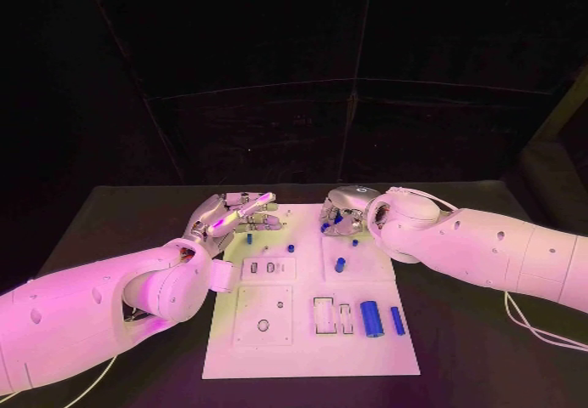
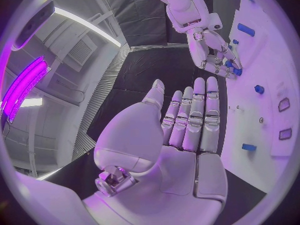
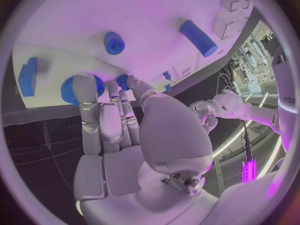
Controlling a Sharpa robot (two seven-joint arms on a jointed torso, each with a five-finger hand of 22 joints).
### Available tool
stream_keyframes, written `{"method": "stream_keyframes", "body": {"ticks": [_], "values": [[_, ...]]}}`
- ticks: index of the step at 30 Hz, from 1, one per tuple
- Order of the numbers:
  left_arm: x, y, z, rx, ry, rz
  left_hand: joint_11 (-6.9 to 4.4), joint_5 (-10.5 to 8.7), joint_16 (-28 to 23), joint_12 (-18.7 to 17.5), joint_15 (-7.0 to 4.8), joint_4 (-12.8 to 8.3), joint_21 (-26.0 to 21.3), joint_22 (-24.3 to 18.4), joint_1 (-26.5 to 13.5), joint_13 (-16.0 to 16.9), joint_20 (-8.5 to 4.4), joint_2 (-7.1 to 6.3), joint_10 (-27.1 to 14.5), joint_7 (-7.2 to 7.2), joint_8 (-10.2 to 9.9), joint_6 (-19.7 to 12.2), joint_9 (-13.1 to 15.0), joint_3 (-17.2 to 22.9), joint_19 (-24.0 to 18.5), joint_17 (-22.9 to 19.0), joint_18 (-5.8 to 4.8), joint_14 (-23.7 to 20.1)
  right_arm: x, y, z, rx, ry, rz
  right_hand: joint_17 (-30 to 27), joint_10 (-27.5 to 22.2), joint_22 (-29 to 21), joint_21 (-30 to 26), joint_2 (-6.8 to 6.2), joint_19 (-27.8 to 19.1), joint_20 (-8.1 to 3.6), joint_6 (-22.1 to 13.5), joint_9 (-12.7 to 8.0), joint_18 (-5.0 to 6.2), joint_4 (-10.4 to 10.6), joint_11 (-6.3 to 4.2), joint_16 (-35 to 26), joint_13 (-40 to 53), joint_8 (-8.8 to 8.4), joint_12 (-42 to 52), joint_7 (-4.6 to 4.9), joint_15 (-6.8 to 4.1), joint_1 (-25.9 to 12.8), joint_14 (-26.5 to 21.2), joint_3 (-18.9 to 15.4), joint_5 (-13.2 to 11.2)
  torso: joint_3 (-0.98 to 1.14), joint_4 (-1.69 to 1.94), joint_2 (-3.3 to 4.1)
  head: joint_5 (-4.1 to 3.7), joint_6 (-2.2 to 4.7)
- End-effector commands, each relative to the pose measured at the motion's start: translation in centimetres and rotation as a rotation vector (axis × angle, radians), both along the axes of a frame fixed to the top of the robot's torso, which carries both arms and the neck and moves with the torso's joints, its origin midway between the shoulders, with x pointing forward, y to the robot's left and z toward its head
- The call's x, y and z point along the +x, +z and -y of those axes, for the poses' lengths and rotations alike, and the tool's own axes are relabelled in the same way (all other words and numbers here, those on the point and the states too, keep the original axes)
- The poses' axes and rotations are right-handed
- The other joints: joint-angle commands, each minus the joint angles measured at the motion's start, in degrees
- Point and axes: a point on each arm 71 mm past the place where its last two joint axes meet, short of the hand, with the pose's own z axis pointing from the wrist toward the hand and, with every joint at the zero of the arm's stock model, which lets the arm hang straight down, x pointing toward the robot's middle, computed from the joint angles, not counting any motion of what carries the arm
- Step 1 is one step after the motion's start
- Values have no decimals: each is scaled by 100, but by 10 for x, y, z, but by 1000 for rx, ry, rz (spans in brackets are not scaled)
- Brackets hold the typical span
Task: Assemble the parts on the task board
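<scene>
— What's nearest me?

— Low right on the white plastic task board [image 1: 245, 353] lie two blue cylinder parts [image 1: 370, 319], long axes running away from me.

— And the hands?

— Farther up, my right hand [image 1: 342, 212] touches small blue parts [image 3: 78, 87]; grip unclear. Left hand [image 1: 233, 217] flat, empty.

We find almost nothing to read here. In the right wrist view, at the circle's edge, our body carries a few small dark letters on its white shell, but they are cut off and we cannot make out the word. The task board [image 1: 307, 340] shows cut-outs and outlines only, with no lettering we can read, and the blue parts carry no marks.
</scene>
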Motion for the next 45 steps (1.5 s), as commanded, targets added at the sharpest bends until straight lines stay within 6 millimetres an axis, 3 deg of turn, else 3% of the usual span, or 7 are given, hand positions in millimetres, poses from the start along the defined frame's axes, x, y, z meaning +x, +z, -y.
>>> {"method": "stream_keyframes", "body": {"ticks": [1, 12, 18, 29, 38, 41, 45], "values": [[0, 2, 1, -4, -17, 6, 13, 22, -19, -22, -9, 0, 21, 8, -22, -9, -3, -37, -5, 17, -29, 26, -5, -34, 37, 5, 79, 15, 1, -1, -2, -27, 5, -18, 30, 58, 87, 87, -18, 49, 6, 48, 10, -40, 5, -2, 57, 8, 29, 38, -10, 10, 68, 232, 65, 7, 4, 12, 16, 4, -9], [1, 1, 1, -1, -16, 2, 15, 26, -28, -29, -10, -27, 22, 7, 6, -11, -5, -43, -7, 21, -39, 24, -4, -23, 49, 17, 78, 21, 2, 0, -5, -19, 6, 3, 155, 258, 675, 557, 70, 136, -17, 264, 31, -113, 53, -63, 196, 32, 101, 129, -64, -36, 167, 238, 335, -143, 12, 9, 27, 21, 5], [0, 1, 0, 1, -15, -1, 16, 27, -30, -31, -10, -33, 21, 7, 12, -11, -5, -45, -9, 23, -42, 23, -4, -20, 51, 20, 78, 22, 1, 6, -3, 24, -1, 57, 154, 511, 1044, 849, 184, 214, -82, 563, 83, -159, 30, -172, 228, 108, 238, 259, -168, -116, 288, 233, 556, -201, 16, -1, 34, 26, 31], [2, 1, -3, 5, -10, -2, 17, 27, -31, -33, -10, -36, 22, 7, 15, -12, -5, -45, -10, 24, -43, 22, -4, -19, 53, 21, 78, 22, -7, 18, -13, 131, 16, 158, 150, 538, 1154, 952, 144, 204, -113, 611, 89, -174, -18, -188, 243, 143, 245, 261, -174, -135, 328, 225, 679, -189, 10, 23, 42, 49, 106], [6, 0, -6, 11, 3, -2, 17, 27, -36, -35, -9, -45, 22, 7, 26, -12, -6, -42, -10, 25, -47, 22, -4, -12, 57, 25, 78, 22, 3, 19, -29, 152, -7, 190, 143, 512, 1176, 983, 95, 184, -108, 584, 79, -178, -3, -169, 248, 150, 217, 237, -155, -122, 279, 221, 715, -202, -3, 49, 54, 82, 132], [6, -1, -6, 12, 3, -2, 17, 27, -36, -35, -9, -45, 22, 7, 26, -12, -6, -42, -10, 25, -47, 22, -4, -12, 57, 25, 78, 22, 8, 18, -35, 153, -9, 189, 130, 493, 1189, 999, 72, 173, -103, 566, 73, -179, 14, -161, 245, 153, 199, 220, -147, -115, 246, 217, 733, -206, -15, 78, 60, 64, 137], [7, -1, -6, 12, 3, -2, 17, 27, -36, -35, -9, -45, 22, 7, 26, -12, -6, -42, -10, 25, -47, 22, -4, -12, 57, 25, 78, 22, 13, 17, -44, 154, -9, 192, 123, 483, 1195, 1006, 65, 169, -101, 556, 70, -179, 20, -157, 243, 153, 190, 213, -143, -113, 236, 215, 743, -204, -6, 74, 63, 81, 135]]}}
